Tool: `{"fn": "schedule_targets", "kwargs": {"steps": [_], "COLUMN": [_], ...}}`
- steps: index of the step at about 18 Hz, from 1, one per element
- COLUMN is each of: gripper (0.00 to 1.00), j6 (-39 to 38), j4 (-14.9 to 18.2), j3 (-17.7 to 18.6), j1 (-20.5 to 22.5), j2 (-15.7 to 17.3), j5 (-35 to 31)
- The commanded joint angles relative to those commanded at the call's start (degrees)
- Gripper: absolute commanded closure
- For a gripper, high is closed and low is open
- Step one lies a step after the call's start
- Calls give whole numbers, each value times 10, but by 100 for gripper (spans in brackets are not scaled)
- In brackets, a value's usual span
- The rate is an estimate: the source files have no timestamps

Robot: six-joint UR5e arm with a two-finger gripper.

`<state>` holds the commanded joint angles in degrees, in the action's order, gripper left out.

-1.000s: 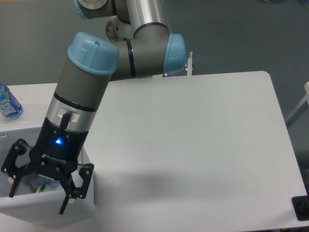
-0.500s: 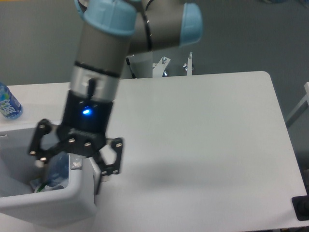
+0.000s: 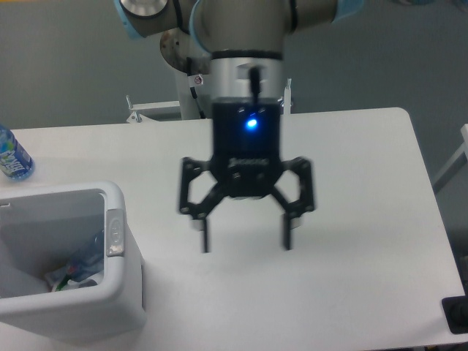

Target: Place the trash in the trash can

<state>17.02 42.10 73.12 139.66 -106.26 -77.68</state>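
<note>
The white trash can (image 3: 124,292) stands at the table's front left, with a small grey oval latch (image 3: 114,232) on its right wall. Inside it lie a clear plastic bottle (image 3: 89,257) and a crumpled white wrapper (image 3: 62,278). My gripper (image 3: 246,240) hangs over the middle of the table, well to the right of the can. Its fingers are spread wide and hold nothing. The picture of it is blurred by motion.
A bluer bottle with a bright blue label (image 3: 11,156) stands at the table's far left edge. A black object (image 3: 457,314) sits at the front right corner. The arm's base and a metal bracket (image 3: 157,108) are behind the table's back edge.
My gripper has swung from over the trash can rightward to above the table's middle, staying open. The bottle and wrapper now show inside the can.
</note>
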Motion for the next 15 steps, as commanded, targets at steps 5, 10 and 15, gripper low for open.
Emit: {"fn": "schedule_targets", "kwargs": {"steps": [5,10,15], "gripper": [0,0,0], "j6": [176,306,345], "j4": [47,135,154], "j3": [37,39,49], "j1": [2,17,38], "j2": [21,31,43], "j5": [-146,-174,-171]}}
